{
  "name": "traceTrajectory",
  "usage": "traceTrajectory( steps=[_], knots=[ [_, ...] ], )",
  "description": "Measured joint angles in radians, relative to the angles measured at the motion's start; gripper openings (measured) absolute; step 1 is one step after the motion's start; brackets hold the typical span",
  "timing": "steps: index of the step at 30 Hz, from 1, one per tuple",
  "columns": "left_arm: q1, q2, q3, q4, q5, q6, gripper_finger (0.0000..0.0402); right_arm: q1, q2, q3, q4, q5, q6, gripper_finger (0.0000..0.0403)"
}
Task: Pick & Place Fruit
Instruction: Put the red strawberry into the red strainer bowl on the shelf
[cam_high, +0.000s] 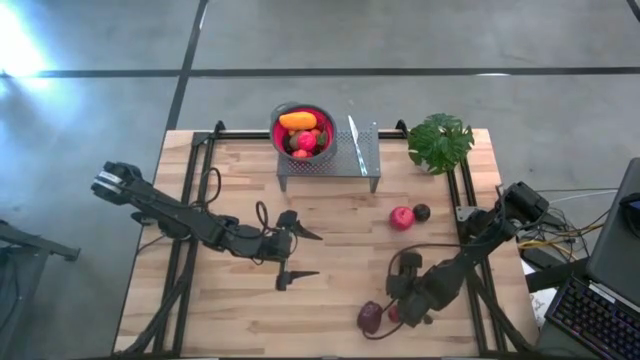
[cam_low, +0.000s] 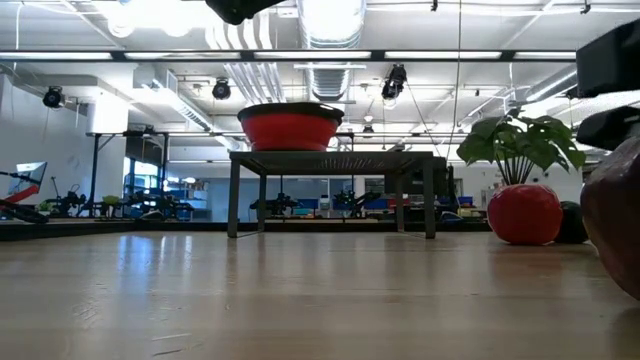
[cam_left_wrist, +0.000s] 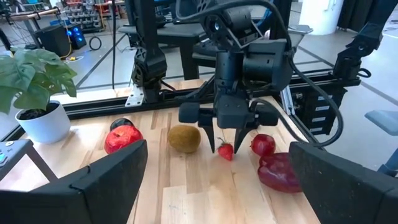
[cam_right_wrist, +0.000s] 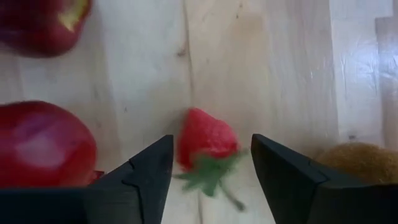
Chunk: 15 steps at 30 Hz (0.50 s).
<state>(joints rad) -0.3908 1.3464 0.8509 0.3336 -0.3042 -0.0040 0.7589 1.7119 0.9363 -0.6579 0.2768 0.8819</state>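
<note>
At the desk's (cam_high: 330, 290) near right corner, the right tool (cam_right_wrist: 211, 171) hangs with its tips apart around the strawberry (cam_right_wrist: 205, 146), so an off-centre closing could squirt it toward the kiwi (cam_right_wrist: 364, 163), while the left tool (cam_high: 300, 252) waits agape at mid-desk

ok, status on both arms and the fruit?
Right gripper down over strawberry, fingers open astride it, no grip. Left gripper open, idle mid-table. Kiwi and red fruit close on either side.

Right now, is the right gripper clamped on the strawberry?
No: the right gripper has its fingers apart, with the strawberry lying on the table between them.
</note>
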Motion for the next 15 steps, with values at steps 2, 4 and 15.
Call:
traceTrajectory(
  steps=[2, 4, 15],
  knots=[
    [0.0, 0.0, 0.0, 0.001, 0.0, 0.0, 0.0394, -0.004, 0.0, -0.01, 0.008, -0.001, -0.001, 0.0199],
    [0.0, 0.0, 0.0, 0.003, 0.0, 0.0, 0.0394, -0.007, 0.0, -0.014, 0.01, 0.0, -0.003, 0.0187],
    [0.007, 0.0, 0.0, 0.003, 0.0, 0.029, 0.0394, -0.03, -0.006, -0.004, 0.011, 0.006, -0.089, 0.0121]
  ],
)
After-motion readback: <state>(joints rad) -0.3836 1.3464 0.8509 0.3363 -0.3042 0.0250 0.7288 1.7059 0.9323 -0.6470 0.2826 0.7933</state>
